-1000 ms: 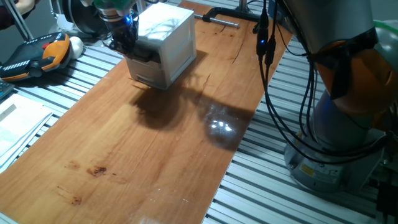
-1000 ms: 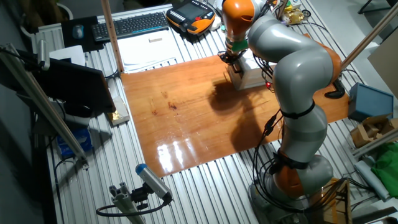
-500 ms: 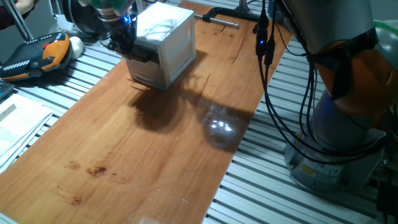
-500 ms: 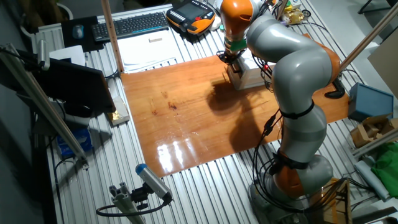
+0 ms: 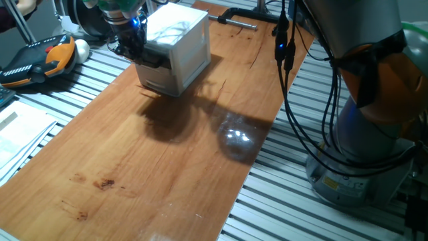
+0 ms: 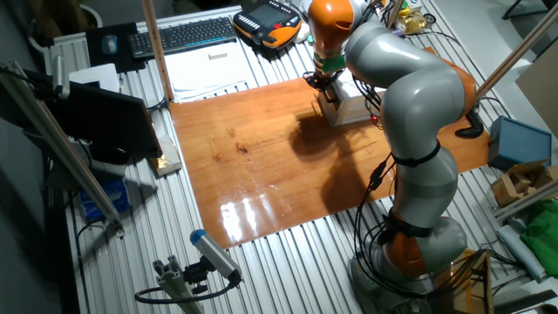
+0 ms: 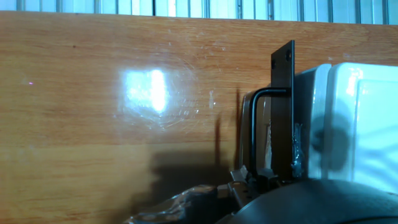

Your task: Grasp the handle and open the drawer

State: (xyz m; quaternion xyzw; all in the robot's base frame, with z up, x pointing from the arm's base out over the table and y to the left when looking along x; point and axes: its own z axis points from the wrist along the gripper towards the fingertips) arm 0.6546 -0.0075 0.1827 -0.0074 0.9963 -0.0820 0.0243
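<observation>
At cabinet [image 5: 177, 47] front: gripper [image 5: 134, 48] on handle [image 7: 258, 134].

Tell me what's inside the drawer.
Nothing can be seen inside: the drawer shows only its dark front and handle, and the white cabinet covers the rest. The gripper sits at the handle.
</observation>
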